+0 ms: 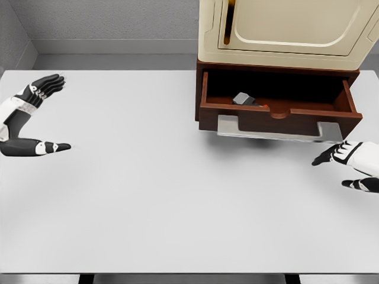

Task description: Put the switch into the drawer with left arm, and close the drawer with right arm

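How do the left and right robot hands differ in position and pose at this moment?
The left robot hand is at the table's far left edge, away from the drawer; the right robot hand is just below the drawer's front right corner. The left shows its fingers spread wide; the right is partly cut off by the picture edge. Both are open and hold nothing.

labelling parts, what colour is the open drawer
Dark reddish-brown drawer, a grey handle below; head view.
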Tool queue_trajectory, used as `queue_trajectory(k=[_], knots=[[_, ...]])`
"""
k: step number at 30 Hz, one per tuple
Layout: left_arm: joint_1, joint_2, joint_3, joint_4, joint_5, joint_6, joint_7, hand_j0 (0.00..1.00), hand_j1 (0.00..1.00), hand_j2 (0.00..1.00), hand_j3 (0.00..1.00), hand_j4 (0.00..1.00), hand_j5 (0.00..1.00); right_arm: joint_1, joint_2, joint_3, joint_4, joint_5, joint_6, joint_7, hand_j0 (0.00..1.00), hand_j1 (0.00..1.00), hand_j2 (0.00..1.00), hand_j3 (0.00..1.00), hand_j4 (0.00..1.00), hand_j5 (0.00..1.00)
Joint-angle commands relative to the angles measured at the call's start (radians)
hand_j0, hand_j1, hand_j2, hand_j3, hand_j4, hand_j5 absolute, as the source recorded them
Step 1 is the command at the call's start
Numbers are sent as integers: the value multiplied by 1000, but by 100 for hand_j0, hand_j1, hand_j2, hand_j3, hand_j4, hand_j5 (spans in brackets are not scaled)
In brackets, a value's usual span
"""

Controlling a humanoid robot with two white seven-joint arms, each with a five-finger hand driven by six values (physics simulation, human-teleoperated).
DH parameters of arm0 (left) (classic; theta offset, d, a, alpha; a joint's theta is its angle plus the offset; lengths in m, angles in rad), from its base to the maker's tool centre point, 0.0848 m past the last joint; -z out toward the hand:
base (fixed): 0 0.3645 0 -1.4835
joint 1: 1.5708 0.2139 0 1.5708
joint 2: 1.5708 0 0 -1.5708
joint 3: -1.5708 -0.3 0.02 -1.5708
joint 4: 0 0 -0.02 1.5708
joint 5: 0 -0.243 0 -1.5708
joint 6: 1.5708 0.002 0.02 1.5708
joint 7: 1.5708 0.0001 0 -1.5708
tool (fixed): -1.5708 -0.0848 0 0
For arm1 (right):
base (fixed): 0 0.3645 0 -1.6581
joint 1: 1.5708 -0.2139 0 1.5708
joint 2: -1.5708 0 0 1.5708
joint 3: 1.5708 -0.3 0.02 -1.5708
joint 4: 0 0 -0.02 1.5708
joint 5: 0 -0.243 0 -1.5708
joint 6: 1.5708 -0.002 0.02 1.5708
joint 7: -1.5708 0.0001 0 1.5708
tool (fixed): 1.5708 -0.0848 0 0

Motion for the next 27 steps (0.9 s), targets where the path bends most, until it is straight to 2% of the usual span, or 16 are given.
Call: queue_trajectory(k=[1, 4, 5, 10, 23, 27], knots=[[0, -42, 61, 29, -47, -60, 0, 100, 100, 100, 100, 100, 100, 0, 0, 0, -1, -6, 1, -4, 67, 67, 67, 67, 67, 67], [-1, -64, 65, -5, -99, -55, 0, 100, 100, 100, 100, 100, 100, -2, 0, 0, -1, -6, 1, -24, 57, 57, 57, 57, 57, 57], [-11, -99, 65, -11, -124, -52, 0, 100, 100, 100, 100, 100, 100, -2, 2, 0, -1, -6, 1, -25, 56, 56, 56, 56, 56, 56], [-9, -112, 65, -26, -155, -52, 0, 100, 100, 100, 100, 100, 100, -5, 5, 0, 1, -25, 1, -25, 57, 57, 57, 57, 57, 57], [-9, -125, 65, -25, -155, -52, 0, 100, 100, 100, 100, 100, 100, -25, 33, -5, 1, -33, 1, -71, 59, 59, 59, 59, 59, 59], [-9, -125, 65, -25, -156, -52, 0, 100, 100, 100, 100, 100, 100, -25, 23, -2, 7, -29, 1, -76, 59, 59, 59, 59, 59, 59]])
